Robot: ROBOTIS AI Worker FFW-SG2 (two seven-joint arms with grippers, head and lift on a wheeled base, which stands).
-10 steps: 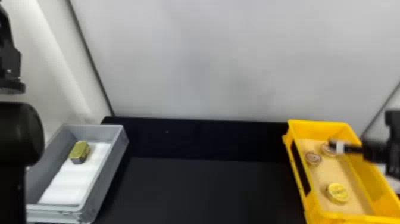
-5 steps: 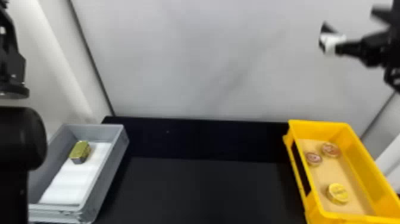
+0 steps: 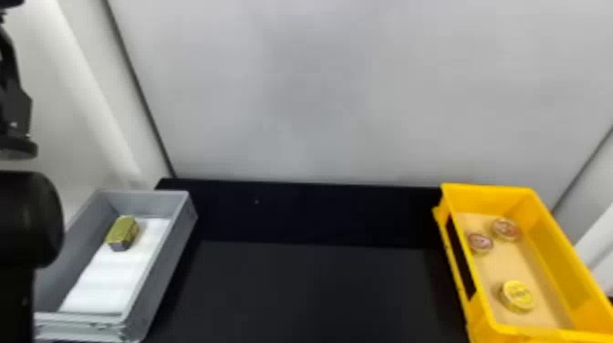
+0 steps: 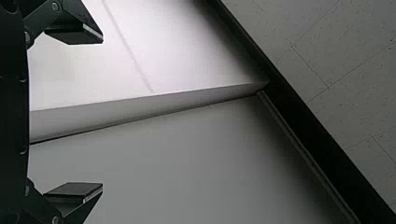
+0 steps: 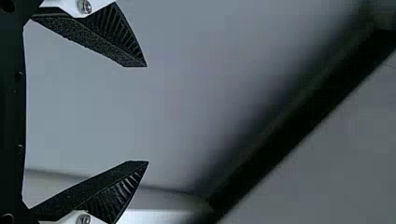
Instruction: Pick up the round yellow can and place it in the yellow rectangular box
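Can (image 3: pixel 518 296) (the round yellow one) lies in the yellow box (image 3: pixel 490 197), apart from the unclenched right claw (image 5: pixel 147 114).

Head view: high, facing forward-down, counter (image 3: pixel 319 292) at six o'clock. Wrist views — from either wrist, facing pale walls (image 4: pixel 187 163).

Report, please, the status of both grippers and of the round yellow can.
Left gripper open, empty. Right gripper open, empty. Round yellow can inside yellow box, at its near end; nothing over it.
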